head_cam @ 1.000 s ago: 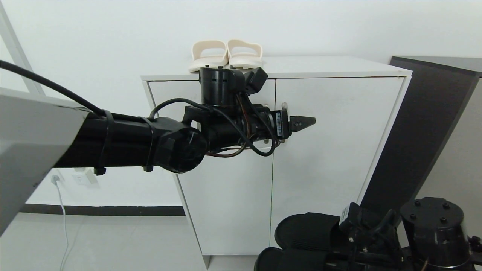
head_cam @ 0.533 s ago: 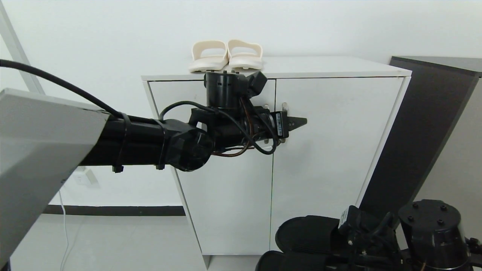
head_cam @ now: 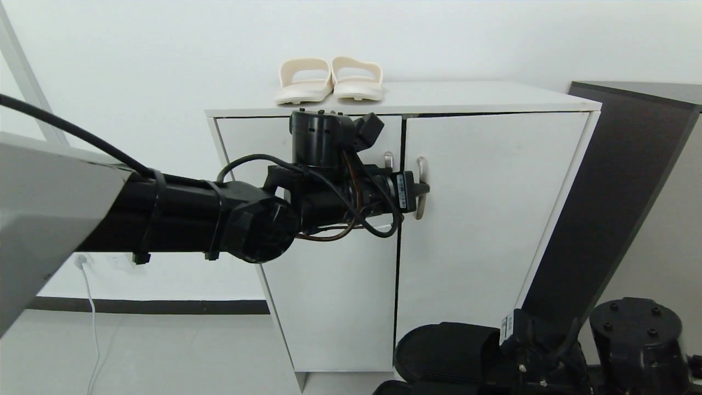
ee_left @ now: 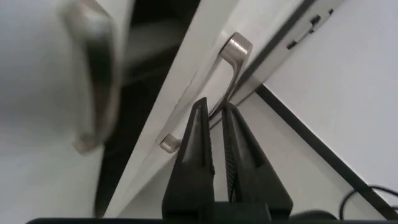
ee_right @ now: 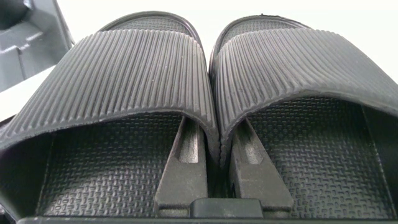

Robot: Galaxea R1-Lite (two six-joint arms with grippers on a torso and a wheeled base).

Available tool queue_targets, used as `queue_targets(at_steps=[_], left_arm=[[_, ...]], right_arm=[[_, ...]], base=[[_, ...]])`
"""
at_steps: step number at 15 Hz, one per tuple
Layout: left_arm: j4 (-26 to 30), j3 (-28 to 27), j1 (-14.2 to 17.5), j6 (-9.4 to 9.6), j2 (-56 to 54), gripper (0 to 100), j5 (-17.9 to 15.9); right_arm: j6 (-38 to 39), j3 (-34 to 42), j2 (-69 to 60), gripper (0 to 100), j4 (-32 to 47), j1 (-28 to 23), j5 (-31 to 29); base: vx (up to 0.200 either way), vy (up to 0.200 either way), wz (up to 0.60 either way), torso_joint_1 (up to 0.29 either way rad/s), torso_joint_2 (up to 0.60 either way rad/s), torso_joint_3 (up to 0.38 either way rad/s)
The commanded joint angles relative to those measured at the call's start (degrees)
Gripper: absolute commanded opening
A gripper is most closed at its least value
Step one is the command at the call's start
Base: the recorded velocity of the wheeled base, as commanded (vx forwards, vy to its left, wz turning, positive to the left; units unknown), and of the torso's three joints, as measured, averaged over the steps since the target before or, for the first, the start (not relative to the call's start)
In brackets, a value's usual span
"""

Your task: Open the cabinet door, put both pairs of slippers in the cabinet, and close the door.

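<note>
A white two-door cabinet (head_cam: 466,230) stands against the wall, its right door slightly ajar with a dark gap along its edge. A pair of cream slippers (head_cam: 329,82) rests on top. My left gripper (head_cam: 425,189) is at the right door's metal handle (head_cam: 421,184). In the left wrist view its fingers (ee_left: 200,134) lie close together, shut, against a handle bar (ee_left: 231,65), beside the dark gap. Low at the right, my right gripper (ee_right: 219,158) is shut on the inner sides of a pair of black slippers (ee_right: 211,81), also seen as black slippers (head_cam: 444,351).
A tall dark grey unit (head_cam: 609,186) stands directly right of the cabinet. The left door's handle (head_cam: 388,160) is just behind my left wrist. A wall socket with a hanging cable (head_cam: 88,285) is at the lower left, above open grey floor.
The left gripper's fingers have drawn back to the left, from beyond the handle to right at it. The right door has come ajar. The black slippers in the right gripper sit slightly lower.
</note>
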Motion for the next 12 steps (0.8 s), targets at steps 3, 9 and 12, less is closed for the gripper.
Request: queue_targets(at_steps=[3,9,12], left_arm=[[-2.73,7.29,-1.95,-0.19,-6.35,0,0.1],[-4.32,17.75,-3.36,-0.1,-14.88,0,0.27],[-4.32,18.01,0.77,-0.36,-14.79,0,0.01]], right_arm=[[0.16,0.94,-1.42,0,-0.24,1.39,0.21],[0.16,2.17,-2.21,0,-0.15,3.5,1.35],[0.07,2.17,-2.03,0,-0.07,3.94,1.35]], base=[[0.0,0.0,0.0,0.0,0.0,0.0],[0.0,0.0,0.0,0.0,0.0,0.0],[0.0,0.0,0.0,0.0,0.0,0.0]])
